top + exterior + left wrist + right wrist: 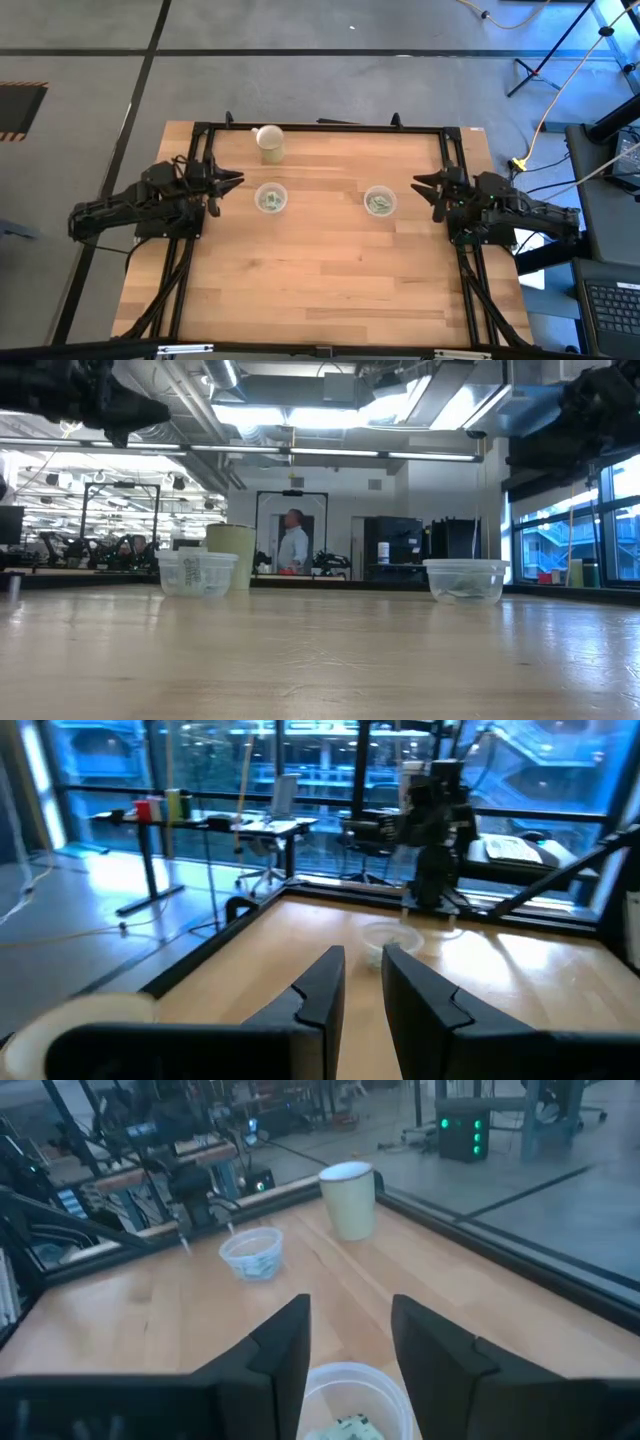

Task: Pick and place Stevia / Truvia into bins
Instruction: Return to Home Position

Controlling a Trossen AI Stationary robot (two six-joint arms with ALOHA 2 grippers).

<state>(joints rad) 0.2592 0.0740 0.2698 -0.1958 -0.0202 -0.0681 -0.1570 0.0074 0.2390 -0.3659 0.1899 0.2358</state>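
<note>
Two clear cups stand upright on the wooden table: the left cup (270,199) (197,573) (252,1252) and the right cup (379,201) (465,580) (355,1395) (395,935). Pale green and white packets lie inside the left cup (270,201) and inside the right cup (379,203) (345,1428). My left gripper (232,183) (363,980) is open, raised near the table's left edge, left of the left cup. My right gripper (422,188) (350,1330) is open, raised near the right edge, right of the right cup.
An opaque cream cup (270,143) (232,555) (349,1200) stands behind the left clear cup, near the far edge. A black frame (320,127) borders the table's far, left and right sides. A person (294,545) stands far off in the room.
</note>
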